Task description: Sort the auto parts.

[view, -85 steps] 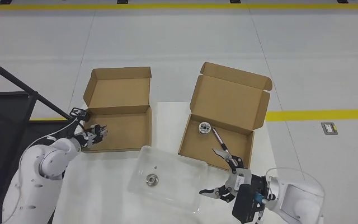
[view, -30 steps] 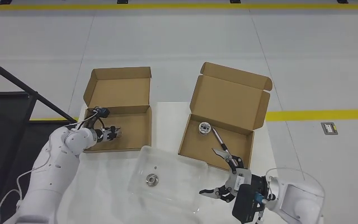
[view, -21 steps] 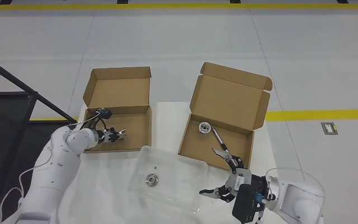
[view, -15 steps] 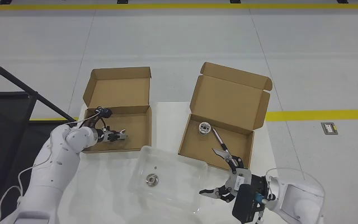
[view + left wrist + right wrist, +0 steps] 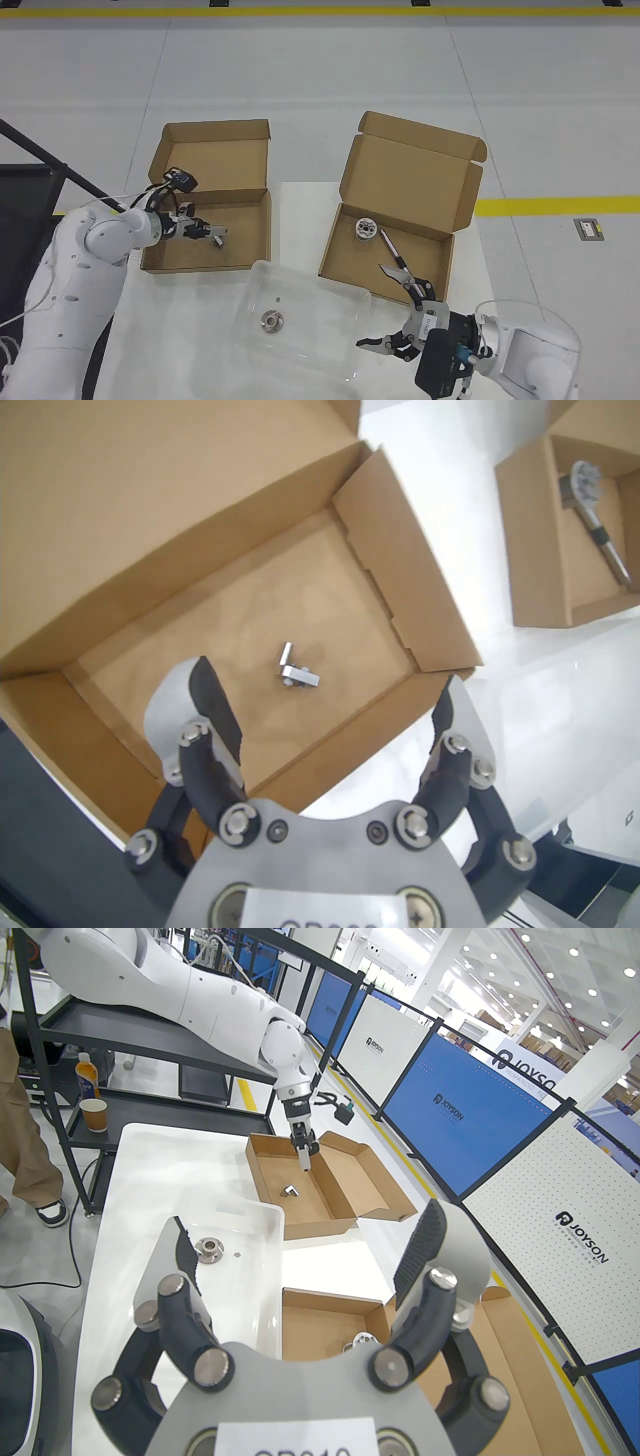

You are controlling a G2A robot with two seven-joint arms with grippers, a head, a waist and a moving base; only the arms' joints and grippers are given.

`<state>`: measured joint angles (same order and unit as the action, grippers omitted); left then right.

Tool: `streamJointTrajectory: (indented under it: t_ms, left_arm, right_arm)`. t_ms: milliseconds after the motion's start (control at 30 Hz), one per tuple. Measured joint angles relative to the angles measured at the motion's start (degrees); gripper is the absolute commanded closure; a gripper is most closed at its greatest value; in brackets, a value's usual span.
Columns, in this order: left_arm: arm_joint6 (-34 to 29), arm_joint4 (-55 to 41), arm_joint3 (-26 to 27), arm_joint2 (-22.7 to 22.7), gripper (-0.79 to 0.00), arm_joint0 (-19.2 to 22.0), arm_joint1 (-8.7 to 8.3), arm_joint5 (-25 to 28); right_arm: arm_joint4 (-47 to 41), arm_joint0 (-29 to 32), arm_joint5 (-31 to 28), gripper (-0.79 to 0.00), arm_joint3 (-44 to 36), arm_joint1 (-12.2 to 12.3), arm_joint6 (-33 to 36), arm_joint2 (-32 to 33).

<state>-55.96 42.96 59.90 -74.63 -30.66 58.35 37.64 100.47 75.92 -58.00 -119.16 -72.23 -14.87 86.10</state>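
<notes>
With my left gripper [image 5: 325, 682] wide open and empty above the bracket [image 5: 298, 674], swinging away could snag the box [image 5: 400, 565] wall.

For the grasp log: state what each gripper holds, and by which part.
Nothing. The left gripper is open above the L-shaped part lying in a box; the right gripper is open too.

Table [image 5: 300, 212]: you have the left box [image 5: 248, 222] at its far-left corner | right box [image 5: 352, 262] at far right, well apart | bin [image 5: 300, 292] nearer you, in front of the gap between them | bracket [image 5: 296, 670] lies in the left box | flanged ring [image 5: 268, 321] in the bin's left half | long-handled part [image 5: 390, 248] in the right box.
</notes>
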Motion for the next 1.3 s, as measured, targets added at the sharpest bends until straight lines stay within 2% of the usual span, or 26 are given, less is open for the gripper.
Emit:
streamJointTrajectory:
  t_ms: [233, 367, 467, 600, 800, 1300]
  left_arm:
    - [-9.8, -7.2, 22.0, -4.9, -0.785, -8.5, -2.22, -0.7]
    - [-12.1, -8.8, 32.8, -3.6, -0.785, -12.6, -3.2, -1.3]
    - [-11.9, -8.9, 38.6, -0.3, -0.785, -14.1, -4.32, -1.3]
    - [-10.9, -8.0, 41.8, 5.3, -0.785, -13.4, -5.74, -0.2]
    - [-8.1, -7.2, 41.7, 15.7, -0.785, -10.2, -8.26, 2.6]
    - [-7.6, -7.3, 42.1, 15.6, -0.785, -10.8, -8.23, 3.1]
  right_arm:
    - [0.0, 0.0, 0.0, -0.785, 0.0, 0.0, 0.0, 0.0]
    - [0.0, 0.0, 0.0, -0.785, 0.0, 0.0, 0.0, 0.0]
    - [0.0, 0.0, 0.0, -0.785, 0.0, 0.0, 0.0, 0.0]
    - [0.0, 0.0, 0.0, -0.785, 0.0, 0.0, 0.0, 0.0]
    - [0.0, 0.0, 0.0, -0.785, 0.0, 0.0, 0.0, 0.0]
    - [0.0, 0.0, 0.0, -0.785, 0.0, 0.0, 0.0, 0.0]
